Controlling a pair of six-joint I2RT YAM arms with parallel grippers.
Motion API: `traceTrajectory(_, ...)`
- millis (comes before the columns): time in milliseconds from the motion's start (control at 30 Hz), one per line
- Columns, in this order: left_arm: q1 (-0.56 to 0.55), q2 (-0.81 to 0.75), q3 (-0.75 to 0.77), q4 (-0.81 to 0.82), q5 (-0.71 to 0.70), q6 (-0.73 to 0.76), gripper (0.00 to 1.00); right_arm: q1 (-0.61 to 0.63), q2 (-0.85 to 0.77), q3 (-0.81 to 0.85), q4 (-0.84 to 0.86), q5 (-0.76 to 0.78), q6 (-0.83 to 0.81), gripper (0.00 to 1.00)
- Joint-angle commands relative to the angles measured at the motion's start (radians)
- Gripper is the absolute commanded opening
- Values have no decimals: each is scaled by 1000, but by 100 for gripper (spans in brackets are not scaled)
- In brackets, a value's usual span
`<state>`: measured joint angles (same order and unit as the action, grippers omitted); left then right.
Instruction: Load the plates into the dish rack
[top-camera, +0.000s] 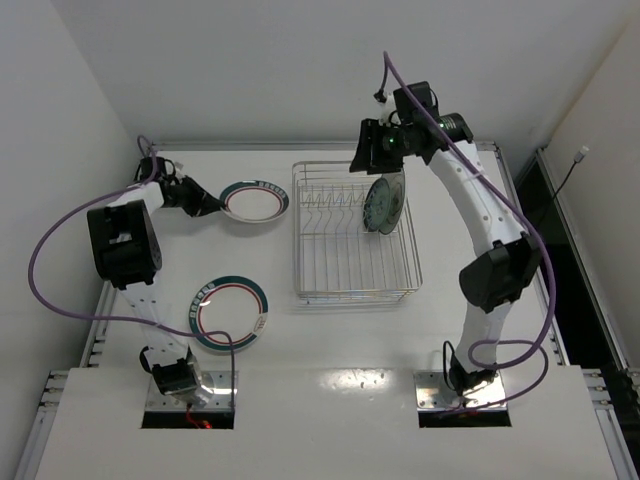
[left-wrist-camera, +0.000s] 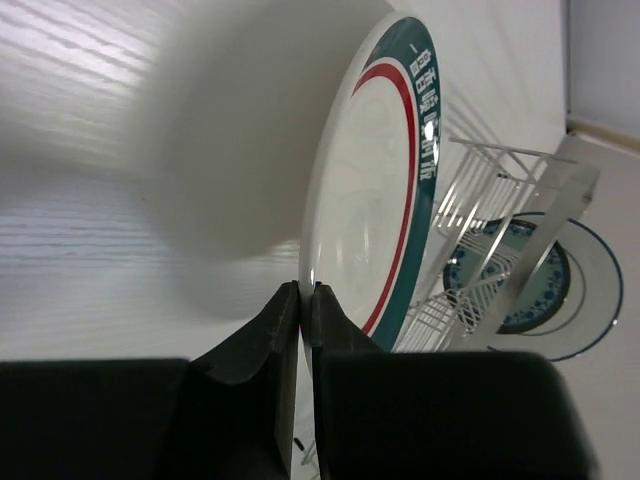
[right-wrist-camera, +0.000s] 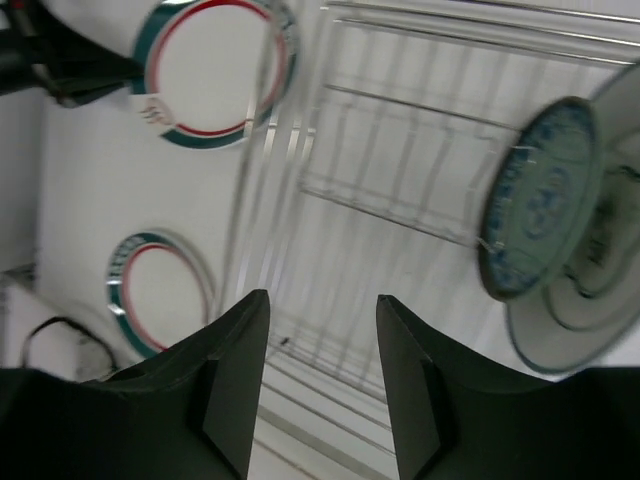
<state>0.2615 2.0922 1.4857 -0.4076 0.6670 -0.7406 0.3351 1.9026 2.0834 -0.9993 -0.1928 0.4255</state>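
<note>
Top external: teal plate (top-camera: 385, 203) upright

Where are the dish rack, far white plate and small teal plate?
Dish rack (top-camera: 356, 297), overhead view, near rim wire.
Far white plate (left-wrist-camera: 365, 200), left wrist view, white middle.
Small teal plate (right-wrist-camera: 540, 200), right wrist view, patterned face.

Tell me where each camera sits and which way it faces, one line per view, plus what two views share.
Top external: above and behind the bases, looking down at the table; both arms show.
Left wrist: low, sighting along the left gripper, shut on the far white plate.
Right wrist: above the dish rack, facing down; right gripper open.
Shared: both wrists see the teal plate.
</note>
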Motion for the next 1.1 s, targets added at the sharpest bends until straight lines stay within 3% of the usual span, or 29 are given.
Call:
traceTrajectory(0, -4, -84, 24, 99, 141, -68, 0, -21, 18, -40, 211, -313, 87, 46)
traceTrajectory(100, -4, -84, 54, 130, 187, -78, 0, -21, 79, -2, 260, -469, 122, 48)
traceTrajectory(300, -4, -93, 88, 174, 243, -100, 0, -30, 171, -19, 442, -628, 301, 50)
traceTrajectory(667, -4, -208, 33, 288, 295, -167, 0, -21, 343, 41, 561, -678, 427, 56)
traceTrajectory(1067, -54, -305, -104, 371, 304, -206, 0, -2, 389, 61, 706, -689, 535, 59)
